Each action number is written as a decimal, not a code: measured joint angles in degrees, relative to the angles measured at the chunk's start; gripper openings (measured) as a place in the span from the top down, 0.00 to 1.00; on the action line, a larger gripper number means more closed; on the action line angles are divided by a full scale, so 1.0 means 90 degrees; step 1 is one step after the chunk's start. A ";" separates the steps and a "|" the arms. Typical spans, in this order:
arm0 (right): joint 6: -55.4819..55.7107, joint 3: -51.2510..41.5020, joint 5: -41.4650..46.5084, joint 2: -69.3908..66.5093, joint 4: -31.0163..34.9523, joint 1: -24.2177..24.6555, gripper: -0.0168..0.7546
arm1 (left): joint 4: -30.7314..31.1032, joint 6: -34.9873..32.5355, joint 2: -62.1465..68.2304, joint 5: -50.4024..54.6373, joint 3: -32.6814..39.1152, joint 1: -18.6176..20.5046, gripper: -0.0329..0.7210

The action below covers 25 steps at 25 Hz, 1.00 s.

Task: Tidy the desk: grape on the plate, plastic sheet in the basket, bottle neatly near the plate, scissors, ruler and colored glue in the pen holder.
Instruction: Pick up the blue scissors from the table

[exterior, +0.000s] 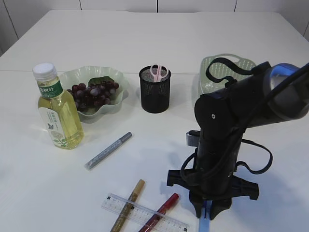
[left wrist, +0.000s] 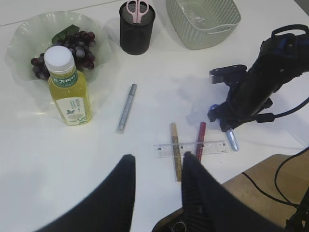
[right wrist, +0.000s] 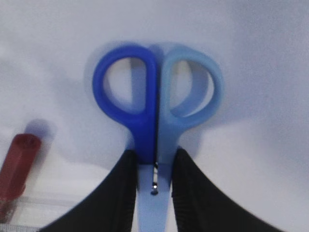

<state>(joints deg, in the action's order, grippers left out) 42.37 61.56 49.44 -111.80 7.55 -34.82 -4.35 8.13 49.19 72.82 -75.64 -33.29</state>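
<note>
White table: pen holder (exterior: 155, 92) contains pink scissors (exterior: 158, 72).

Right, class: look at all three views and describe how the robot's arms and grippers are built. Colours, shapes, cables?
The right arm is matte black and chunky, with a rounded joint housing, a silver-blue patch near its upper end and black cables looping around it. Its right gripper has two black, tapering fingers with ribbed inner faces. The left gripper shows similar dark curved fingers. No markings are readable.
</note>
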 joint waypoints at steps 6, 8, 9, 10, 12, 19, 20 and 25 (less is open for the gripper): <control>-0.0743 0.0000 0.0000 0.0000 -0.0027 0.0000 0.71 | 0.0000 0.0000 0.0000 0.0000 0.0000 0.0000 0.64; -0.1063 0.0000 0.0000 0.0000 -0.0038 0.0000 0.71 | 0.0000 0.0000 0.0000 0.0000 0.0000 0.0000 0.64; -0.1219 0.0000 0.0000 0.0000 -0.0050 0.0000 0.71 | 0.0000 0.0000 0.0000 0.0000 0.0000 0.0000 0.64; -0.1406 0.0000 0.0000 0.0000 -0.0060 0.0000 0.71 | 0.0000 0.0000 0.0000 0.0000 0.0000 0.0000 0.64; -0.1672 0.0000 0.0000 0.0000 -0.0060 0.0000 0.71 | 0.0000 0.0000 0.0000 0.0000 0.0000 0.0000 0.64; -0.2599 0.0000 0.0014 0.0000 -0.0165 0.0000 0.71 | -0.0034 0.0000 0.0000 0.0000 0.0000 0.0000 0.64; -0.2627 0.0000 0.0025 0.0000 -0.0214 0.0000 0.71 | -0.0034 0.0000 0.0000 0.0000 0.0000 0.0000 0.64; -0.2682 0.0000 0.0009 0.0000 -0.0615 0.0000 0.71 | -0.0034 0.0000 0.0000 0.0000 0.0000 0.0000 0.64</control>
<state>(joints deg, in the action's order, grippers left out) 18.23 61.56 49.52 -111.80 2.02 -34.82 -4.66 8.13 49.19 72.82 -75.64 -33.29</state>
